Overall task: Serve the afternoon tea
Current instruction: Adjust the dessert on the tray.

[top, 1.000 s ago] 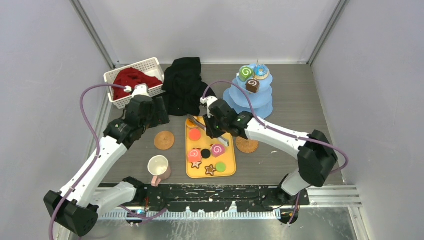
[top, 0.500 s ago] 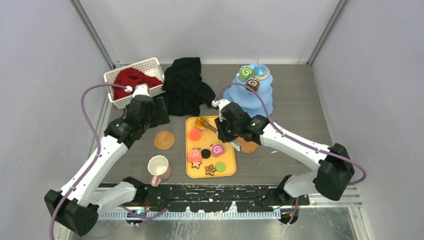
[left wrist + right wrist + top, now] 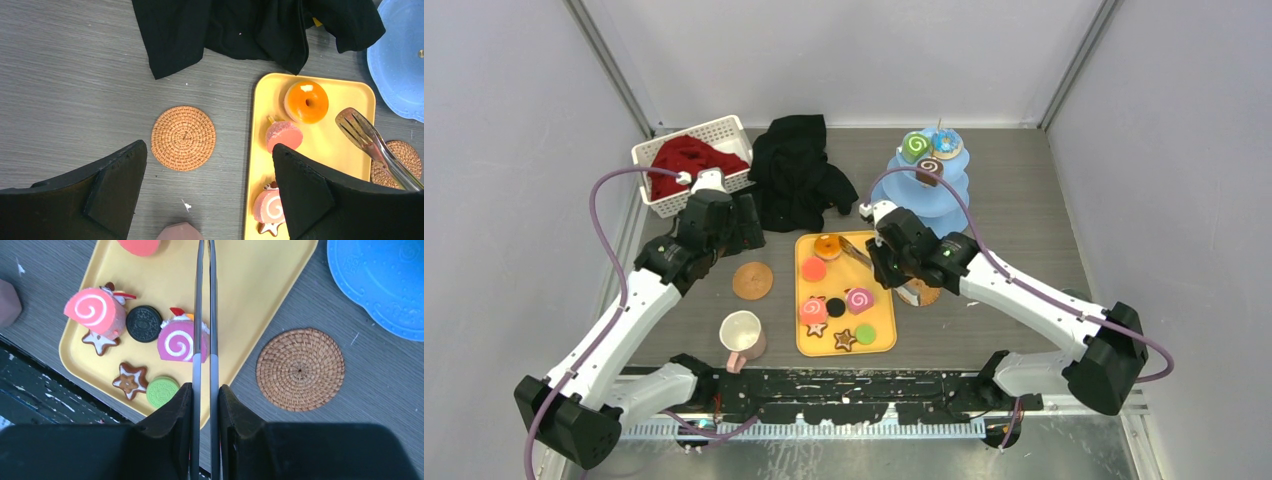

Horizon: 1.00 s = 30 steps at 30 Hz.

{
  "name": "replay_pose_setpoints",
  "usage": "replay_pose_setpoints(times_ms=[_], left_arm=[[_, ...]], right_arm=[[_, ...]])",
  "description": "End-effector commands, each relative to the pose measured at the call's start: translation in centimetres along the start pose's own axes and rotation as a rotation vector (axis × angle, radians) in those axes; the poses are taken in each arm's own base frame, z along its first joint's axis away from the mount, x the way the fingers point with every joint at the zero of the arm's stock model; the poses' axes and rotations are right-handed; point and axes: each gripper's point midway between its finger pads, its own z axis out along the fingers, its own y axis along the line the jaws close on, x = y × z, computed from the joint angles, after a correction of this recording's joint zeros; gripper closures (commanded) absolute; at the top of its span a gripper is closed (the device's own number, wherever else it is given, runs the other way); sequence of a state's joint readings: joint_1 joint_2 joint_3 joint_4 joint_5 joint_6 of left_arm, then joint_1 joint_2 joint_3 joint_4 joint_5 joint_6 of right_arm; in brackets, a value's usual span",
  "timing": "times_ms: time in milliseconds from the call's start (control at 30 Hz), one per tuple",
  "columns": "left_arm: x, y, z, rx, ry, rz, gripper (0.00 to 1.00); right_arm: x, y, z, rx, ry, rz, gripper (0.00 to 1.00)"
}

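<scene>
Both hold no sweet: left gripper (image 3: pixel 208 147) wide open, right gripper (image 3: pixel 204 390) squeezing bare tongs (image 3: pixel 204 315). Next, pinch the pink swirl roll (image 3: pixel 177 343) just ahead of that gripper.

yellow tray (image 3: pixel 250 285), pink swirl roll (image 3: pixel 175 343), orange donut (image 3: pixel 295 102), blk cloth (image 3: pixel 225 25)

My tongs (image 3: pixel 204 300) hang over the yellow tray (image 3: pixel 260 285), its right strip bare; tabletop (image 3: pixel 75 75) left of rattan coaster (image 3: pixel 183 138) open; black cloth (image 3: pixel 225 25) blocks behind; blue stand (image 3: pixel 944 215) crowds right.
</scene>
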<state>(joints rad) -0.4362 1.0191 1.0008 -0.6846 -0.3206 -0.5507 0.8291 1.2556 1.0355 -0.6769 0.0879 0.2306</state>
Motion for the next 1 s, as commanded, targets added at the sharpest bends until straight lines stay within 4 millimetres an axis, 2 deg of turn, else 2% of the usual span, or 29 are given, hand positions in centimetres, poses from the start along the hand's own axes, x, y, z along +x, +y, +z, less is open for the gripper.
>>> replay_pose_setpoints(times_ms=[0,100,200,367,500,667,800,967], left_arm=[[-1.5,-0.7,-0.3,0.031,-0.051,-0.034,0.05],[-1.6,-0.6,-0.6,0.029,-0.056,-0.039,0.05],[-1.5,-0.1,-0.8,0.013,-0.059,-0.033,0.05],[-1.4,0.4,-1.2,0.0,-0.063,-0.029,0.05],[-1.2,0.6,-1.3,-0.003,-0.067,-0.029,0.05],[-1.2,0.6,-1.2,-0.004,-0.067,-0.028,0.04],[-1.3,0.3,-0.8,0.004,-0.067,-0.029,0.05],[-1.1,-0.3,-0.1,0.019,-0.045,-0.023,0.05]], right_arm=[[-5.8,1.6,-1.5,-0.063,-0.203,0.019,0.94],[-9.0,1.6,-1.7,-0.049,-0.3,0.028,0.96],[-10.6,2.5,-0.9,-0.084,-0.332,0.025,0.96],[-9.4,5.1,3.6,-0.189,-0.203,0.005,0.99],[-7.2,4.5,6.0,-0.156,-0.12,0.001,0.99],[-4.7,2.2,5.2,-0.068,-0.088,0.006,0.99],[-3.4,0.7,3.4,-0.02,-0.066,0.011,0.99],[-4.4,1.2,-0.1,-0.066,-0.111,-0.01,0.99]])
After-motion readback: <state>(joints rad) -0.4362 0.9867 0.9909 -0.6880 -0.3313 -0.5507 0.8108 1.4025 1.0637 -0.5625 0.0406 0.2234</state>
